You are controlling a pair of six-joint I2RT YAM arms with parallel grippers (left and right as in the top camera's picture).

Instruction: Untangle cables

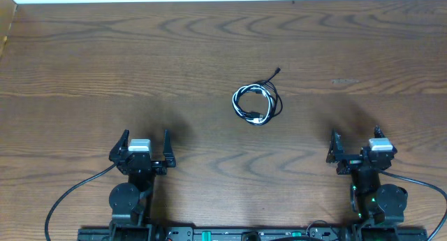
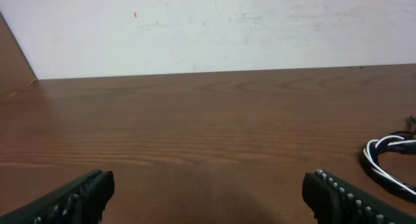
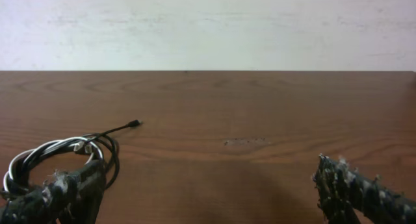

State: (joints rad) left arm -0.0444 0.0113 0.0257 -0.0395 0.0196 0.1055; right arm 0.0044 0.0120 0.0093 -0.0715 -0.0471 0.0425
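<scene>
Lying as a small round black-and-white coil of thin cords (image 1: 256,103) on the brown wooden table (image 1: 84,59), ahead of both pairs of jaws and between them, touching neither. Sitting forward and rightward of the black left gripper (image 1: 145,137), forward and leftward of the black right gripper (image 1: 356,137), probably slightly nearer the latter. Trailing a loose black plug end (image 1: 278,70) farther away from the jaws. Holding both pairs of jaws spread wide, pinching nothing.
</scene>
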